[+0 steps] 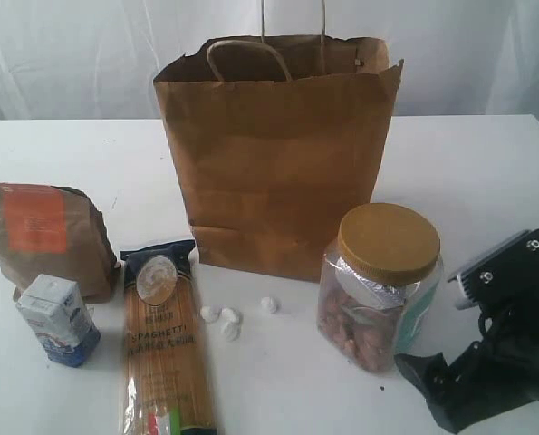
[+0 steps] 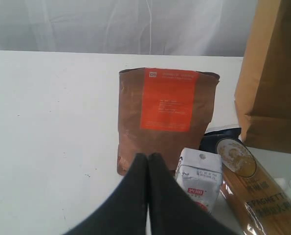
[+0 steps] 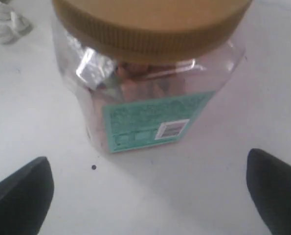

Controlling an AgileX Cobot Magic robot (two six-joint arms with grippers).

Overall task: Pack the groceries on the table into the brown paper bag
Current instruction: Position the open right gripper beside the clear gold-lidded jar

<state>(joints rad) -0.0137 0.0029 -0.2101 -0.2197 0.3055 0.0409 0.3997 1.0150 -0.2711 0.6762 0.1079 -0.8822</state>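
Note:
The tall brown paper bag [image 1: 278, 154] stands upright at the middle of the white table [image 1: 486, 172]. To its left sit a brown pouch with an orange label [image 1: 43, 236], a small blue-white carton [image 1: 58, 320] and a long spaghetti packet [image 1: 165, 344]. At its right stands a clear jar [image 1: 378, 285] with a gold lid. My right gripper [image 3: 147, 161] is open, fingers wide apart, with the jar [image 3: 150, 93] just beyond them and nothing between them. My left gripper [image 2: 147, 157] is shut and empty, hovering in front of the pouch [image 2: 166, 115] and beside the carton [image 2: 199, 178].
A few small white lumps [image 1: 224, 322] lie on the table between the spaghetti packet and the jar. The bag's paper handles [image 1: 246, 56] stick up at its mouth. White curtain hangs behind the table.

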